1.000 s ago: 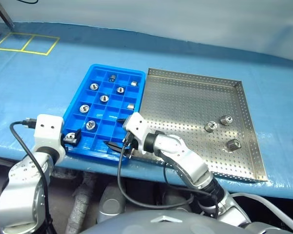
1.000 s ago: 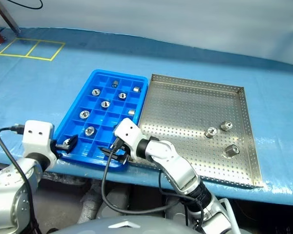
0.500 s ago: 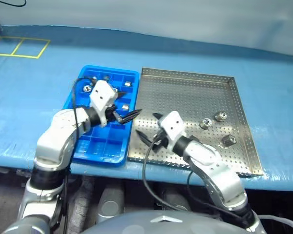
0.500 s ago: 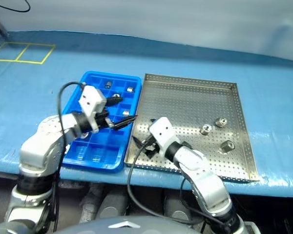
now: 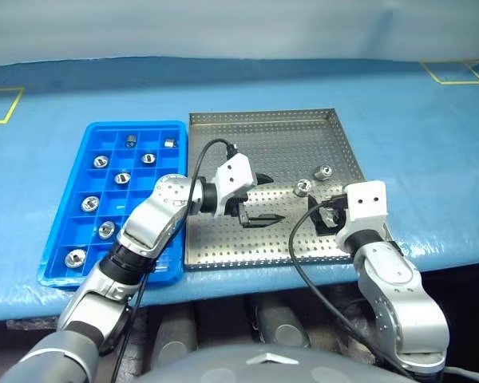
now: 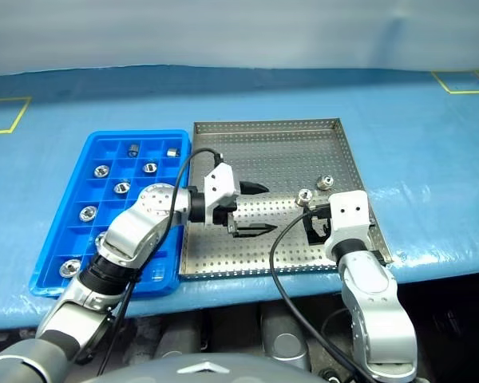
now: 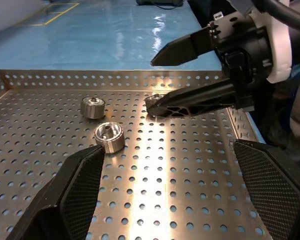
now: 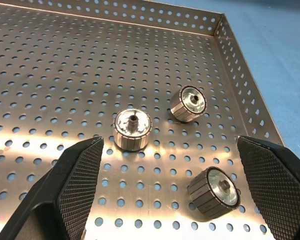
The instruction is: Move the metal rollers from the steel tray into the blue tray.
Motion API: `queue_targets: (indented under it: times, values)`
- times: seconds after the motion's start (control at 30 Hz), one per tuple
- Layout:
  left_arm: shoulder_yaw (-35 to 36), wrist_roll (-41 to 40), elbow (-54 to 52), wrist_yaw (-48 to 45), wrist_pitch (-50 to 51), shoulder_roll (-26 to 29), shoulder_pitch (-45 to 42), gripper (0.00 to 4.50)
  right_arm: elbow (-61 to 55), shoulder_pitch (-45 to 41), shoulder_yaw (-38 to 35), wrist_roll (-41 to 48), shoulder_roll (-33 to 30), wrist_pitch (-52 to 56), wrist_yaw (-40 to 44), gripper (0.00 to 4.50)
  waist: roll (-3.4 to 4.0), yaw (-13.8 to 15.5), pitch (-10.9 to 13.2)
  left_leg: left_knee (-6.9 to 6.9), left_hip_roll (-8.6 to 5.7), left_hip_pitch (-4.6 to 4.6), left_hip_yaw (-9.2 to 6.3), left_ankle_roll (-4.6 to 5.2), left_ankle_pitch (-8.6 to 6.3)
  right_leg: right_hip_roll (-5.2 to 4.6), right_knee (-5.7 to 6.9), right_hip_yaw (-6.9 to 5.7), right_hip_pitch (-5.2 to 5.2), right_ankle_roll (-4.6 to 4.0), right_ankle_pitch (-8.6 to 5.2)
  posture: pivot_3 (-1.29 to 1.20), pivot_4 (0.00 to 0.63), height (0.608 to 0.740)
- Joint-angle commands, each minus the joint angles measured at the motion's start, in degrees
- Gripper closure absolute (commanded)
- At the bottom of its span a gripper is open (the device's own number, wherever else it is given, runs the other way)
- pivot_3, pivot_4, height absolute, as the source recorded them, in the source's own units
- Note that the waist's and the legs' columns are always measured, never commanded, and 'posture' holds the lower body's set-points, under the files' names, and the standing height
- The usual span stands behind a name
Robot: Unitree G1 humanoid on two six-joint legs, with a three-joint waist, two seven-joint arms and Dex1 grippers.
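The steel tray (image 5: 255,144) lies in the middle of the table, and the blue tray (image 5: 136,125) sits against its left side. Three metal rollers (image 5: 324,171) (image 5: 303,187) rest in the steel tray's right half. The right wrist view has three rollers (image 8: 132,129) (image 8: 188,103) (image 8: 213,185) close ahead. Several rollers (image 5: 122,177) sit in the blue tray's compartments. My left gripper (image 5: 276,197) hangs open over the steel tray's middle, pointing right toward the rollers. My right gripper (image 5: 323,214) stands open at the tray's front right, just short of the rollers, holding nothing.
The table has a blue cover (image 5: 415,136) with yellow tape marks at the far left (image 5: 0,104) and far right (image 5: 463,72). The steel tray's front rim (image 5: 263,263) lies close to the table's front edge. Black cables (image 5: 299,255) loop from both wrists.
The camera has swung right. My left gripper crossed from over the blue tray to the steel tray's middle. My right gripper moved right to the rollers. Both stayed open.
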Motion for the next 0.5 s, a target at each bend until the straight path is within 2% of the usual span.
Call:
queue_targets:
  times: [0.03, 0.27, 0.5]
  values:
    - [-0.91, 1.86, -1.03, 2.34, -2.12, -1.24, 1.62, 0.02, 3.10, -2.74, -2.18, -0.21, 0.74, -0.79, -1.57, 0.00, 0.01, 0.00, 0.00, 0.01, -0.02, -0.01, 0.01, 0.01, 0.00, -0.01, 0.00, 0.01, 0.00, 0.02, 0.01, -0.17, 0.150, 0.740]
    - [-1.19, 2.18, -3.53, 4.97, -0.94, -2.46, 4.30, 0.02, 7.28, -5.47, -7.96, 0.06, 1.28, 1.49, -3.66, 0.00, 0.02, 1.03, 0.00, 0.01, -0.07, -0.09, 0.01, 0.01, 0.00, -0.06, -0.06, 0.03, -0.04, 0.07, 0.04, -0.13, 0.150, 0.740]
    - [-1.04, 1.67, -4.18, 5.65, -0.29, -2.53, 4.41, 0.02, 16.96, -17.83, -10.26, 0.58, 3.76, 1.59, -6.91, 0.00, 0.08, 1.07, 0.00, 0.03, -0.06, 0.00, 0.18, 0.05, 0.02, -0.03, -0.01, 0.20, -0.03, 0.14, 0.10, -0.11, 0.150, 0.740]
